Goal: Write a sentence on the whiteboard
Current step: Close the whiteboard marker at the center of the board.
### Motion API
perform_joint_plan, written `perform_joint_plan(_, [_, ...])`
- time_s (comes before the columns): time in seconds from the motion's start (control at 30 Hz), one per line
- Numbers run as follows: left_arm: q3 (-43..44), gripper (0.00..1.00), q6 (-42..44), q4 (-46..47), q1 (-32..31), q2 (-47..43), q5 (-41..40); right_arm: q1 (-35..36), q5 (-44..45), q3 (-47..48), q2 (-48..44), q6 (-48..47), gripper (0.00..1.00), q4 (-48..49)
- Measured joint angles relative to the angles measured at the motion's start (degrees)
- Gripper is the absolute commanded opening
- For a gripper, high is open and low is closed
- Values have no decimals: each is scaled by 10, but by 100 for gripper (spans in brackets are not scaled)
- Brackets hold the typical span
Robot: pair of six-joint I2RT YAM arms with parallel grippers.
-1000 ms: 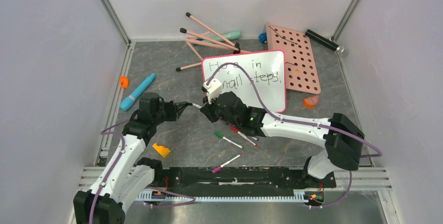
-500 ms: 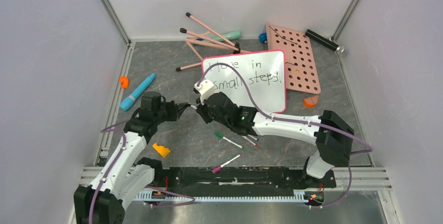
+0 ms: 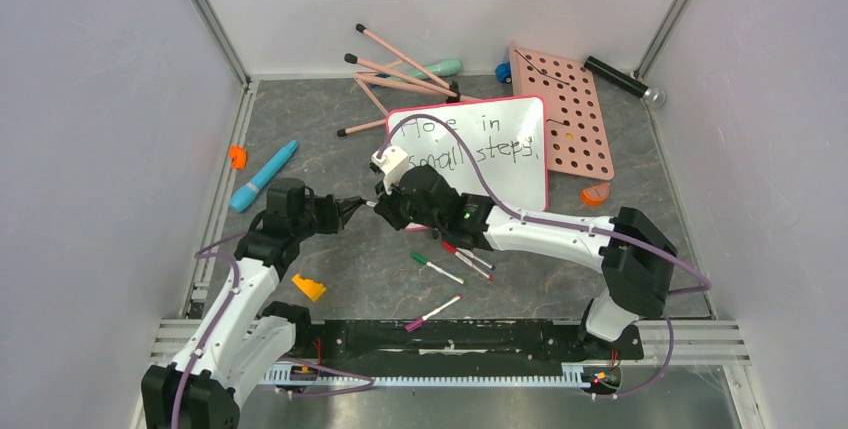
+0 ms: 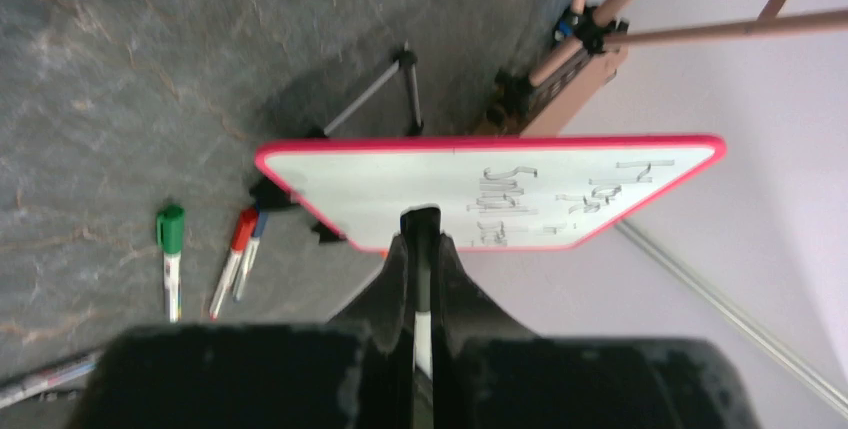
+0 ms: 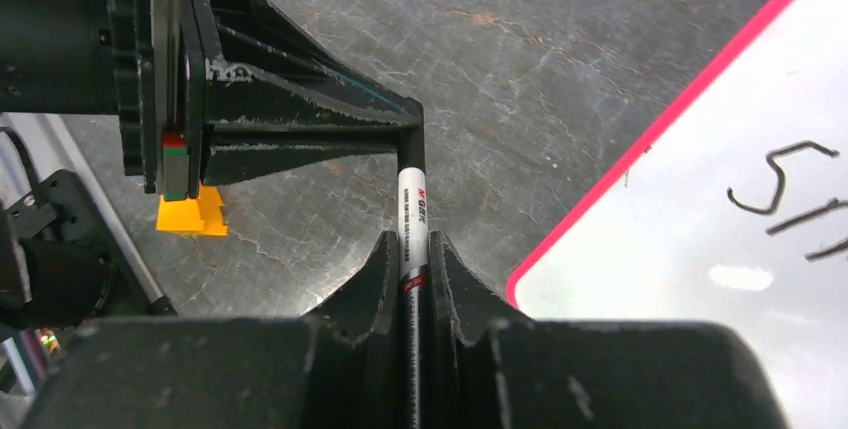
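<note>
The whiteboard [image 3: 500,174] with its pink-red rim lies at the middle back, and the sentence [image 3: 470,139] is written on it in two black lines. In front of its near left corner my two grippers meet over the floor. My right gripper [image 5: 412,249] is shut on the white barrel of a marker [image 5: 413,211]. My left gripper [image 3: 358,206] is shut on the black cap end [image 5: 411,154] of that same marker. In the left wrist view the whiteboard [image 4: 380,184] stands beyond my left gripper [image 4: 422,234]. The right arm hides a few of the letters.
Loose markers lie near the right forearm: green [image 3: 435,267], red [image 3: 465,259] and pink [image 3: 432,313]. A yellow wedge [image 3: 309,287] and a blue pen [image 3: 263,176] are on the left. A pink holed panel [image 3: 570,114] and pink sticks [image 3: 400,74] lie at the back.
My right wrist has shifted a little left and away, uncovering more of the writing. The left arm has hardly moved. Both grippers stay shut.
</note>
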Motion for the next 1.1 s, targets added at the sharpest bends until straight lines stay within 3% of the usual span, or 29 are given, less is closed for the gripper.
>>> perform_joint_plan(0.27, [-27, 2, 0, 6, 1, -26, -20, -12, -58, 85, 45, -7, 0, -92])
perform_joint_plan(0.57, [-111, 2, -4, 55, -28, -6, 35, -7, -71, 95, 63, -13, 0, -207])
perform_joint_plan(0.77, [-150, 2, -3, 88, -42, 14, 55, 3, -63, 153, 111, -24, 0, -297])
perform_joint_plan(1.1, [-198, 2, 3, 115, -53, 82, 77, 4, -73, 229, 217, -29, 0, -310])
